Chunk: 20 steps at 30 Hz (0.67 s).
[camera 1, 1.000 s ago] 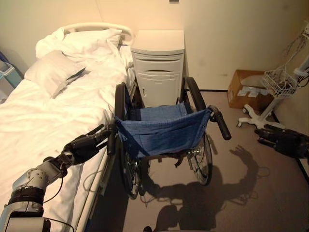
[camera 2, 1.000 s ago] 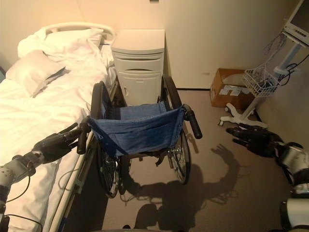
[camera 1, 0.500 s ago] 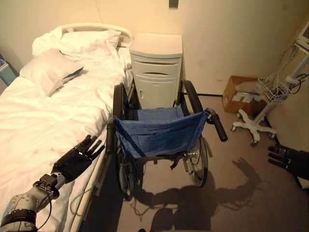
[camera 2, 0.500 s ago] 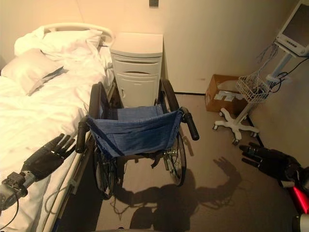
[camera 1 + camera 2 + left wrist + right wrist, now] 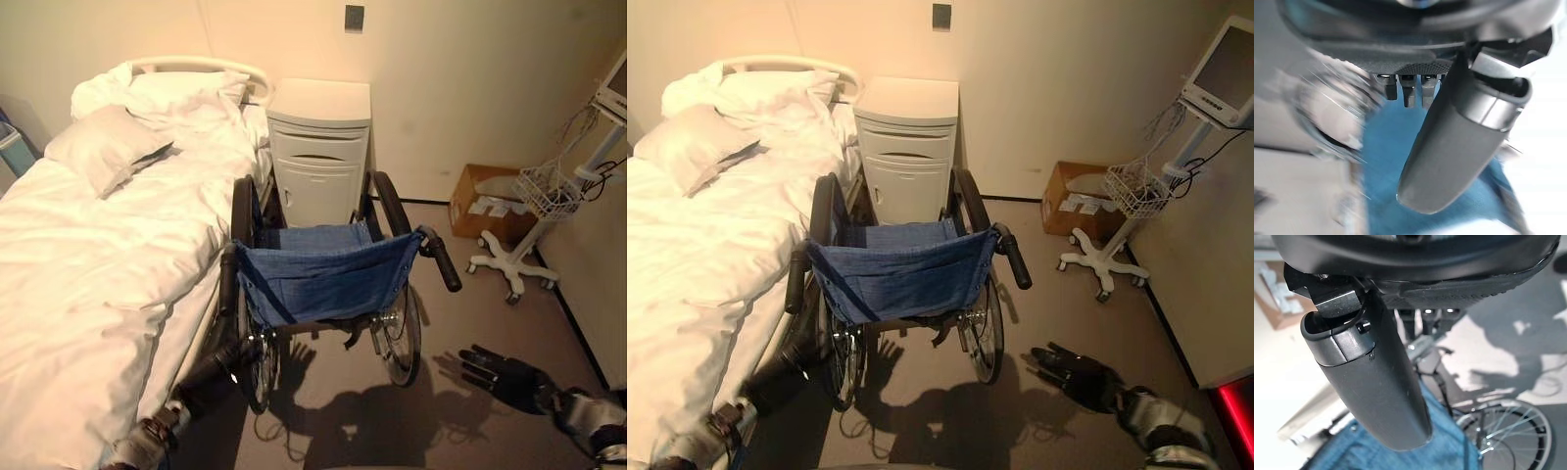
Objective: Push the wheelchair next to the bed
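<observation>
Hospital room — white-sheeted bed [image 5: 88, 255], bedside cabinet [image 5: 320, 147], wheelchair [image 5: 323, 274], monitor stand [image 5: 1176, 147].

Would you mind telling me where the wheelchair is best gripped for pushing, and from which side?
Probably the two dark push handles at the top of the blue backrest. They point back toward the robot, so come from behind, one hand on each. Both the left hand and the right hand hang low, open.

The right hand [image 5: 1080, 375], at the lower right of the frame, is dark and glossy, joined to a silver-grey wrist cuff. The left hand [image 5: 223, 354], lower left, is likewise dark above a silver-grey forearm. Up close, each thumb is a smooth dark-grey shell on a metal bracket, below a finely dotted palm.
</observation>
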Tool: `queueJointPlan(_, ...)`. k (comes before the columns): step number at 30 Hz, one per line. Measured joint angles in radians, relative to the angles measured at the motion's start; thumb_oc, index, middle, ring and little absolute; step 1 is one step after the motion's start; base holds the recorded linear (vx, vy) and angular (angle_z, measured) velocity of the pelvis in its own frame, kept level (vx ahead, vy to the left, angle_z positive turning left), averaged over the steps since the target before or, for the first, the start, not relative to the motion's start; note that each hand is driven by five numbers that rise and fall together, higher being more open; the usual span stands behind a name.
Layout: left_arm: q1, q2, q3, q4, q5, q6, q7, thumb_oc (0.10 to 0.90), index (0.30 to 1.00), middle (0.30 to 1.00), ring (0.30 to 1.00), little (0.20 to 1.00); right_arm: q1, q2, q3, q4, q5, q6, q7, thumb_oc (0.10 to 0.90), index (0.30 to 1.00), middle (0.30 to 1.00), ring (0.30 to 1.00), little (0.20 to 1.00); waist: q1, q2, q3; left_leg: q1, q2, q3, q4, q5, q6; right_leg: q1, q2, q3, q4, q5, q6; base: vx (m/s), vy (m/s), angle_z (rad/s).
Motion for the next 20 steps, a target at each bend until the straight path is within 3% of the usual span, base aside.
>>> queueJointPlan(4,0.059,-0.089,-0.071,0.034,0.069,-0.070,0.042,0.800,0.900,0.900,0.900,0.900,0.031,0.107,0.008,0.000,0.002,-0.130,-0.075,0.800,0.900,0.900,0.900,0.900,0.020,0.006,-0.001,-0.001,0.001,-0.003,0.000,0.000,0.000,0.000,0.001,-0.002,0.000,-0.001,-0.001,0.00,0.000,0.00)
queueJointPlan(8,0.096,-0.158,-0.111,0.039,0.114,-0.208,0.104,0.800,0.900,0.900,0.900,0.900,0.072,0.255,0.067,-0.006,0.017,-0.282,-0.125,0.800,0.900,0.900,0.900,0.900,0.020,0.018,-0.001,-0.001,0.001,-0.004,0.000,0.000,0.000,0.001,0.000,-0.002,0.000,-0.002,-0.002,0.00,0.000,0.00)
queueJointPlan(10,0.095,-0.176,-0.126,0.038,0.145,-0.265,0.139,0.800,0.900,0.900,0.900,0.900,0.096,0.309,0.098,-0.020,0.036,-0.315,-0.138,0.800,0.900,0.900,0.900,0.900,0.018,0.023,-0.001,-0.001,0.001,-0.004,0.000,0.000,0.000,0.001,0.000,-0.002,0.000,-0.002,-0.002,0.00,0.000,0.00)
queueJointPlan(13,0.090,-0.204,-0.185,0.020,0.217,-0.400,0.231,0.800,0.900,0.900,0.900,0.900,0.132,0.398,0.175,-0.023,0.056,-0.346,-0.146,0.800,0.900,0.900,0.900,0.900,0.016,0.038,0.000,-0.001,0.000,-0.004,0.000,0.000,0.000,0.000,0.000,-0.002,0.000,-0.002,-0.002,0.00,0.000,0.00)
queueJointPlan(16,0.087,-0.223,-0.219,0.001,0.259,-0.498,0.325,0.800,0.900,0.900,0.900,0.900,0.148,0.420,0.234,-0.025,0.056,-0.370,-0.148,0.800,0.900,0.900,0.900,0.900,0.015,0.044,-0.002,-0.002,0.001,-0.004,0.000,0.000,0.000,-0.001,0.000,-0.002,0.000,-0.002,-0.002,0.00,0.000,0.00)
queueJointPlan(20,0.086,-0.239,-0.281,-0.021,0.291,-0.570,0.399,0.800,0.900,0.900,0.900,0.900,0.156,0.435,0.251,-0.026,0.056,-0.406,-0.157,0.800,0.900,0.900,0.900,0.900,0.014,0.045,-0.002,-0.002,0.001,-0.004,0.000,0.000,0.000,-0.001,0.000,-0.001,0.000,-0.002,-0.001,0.00,0.000,0.00)
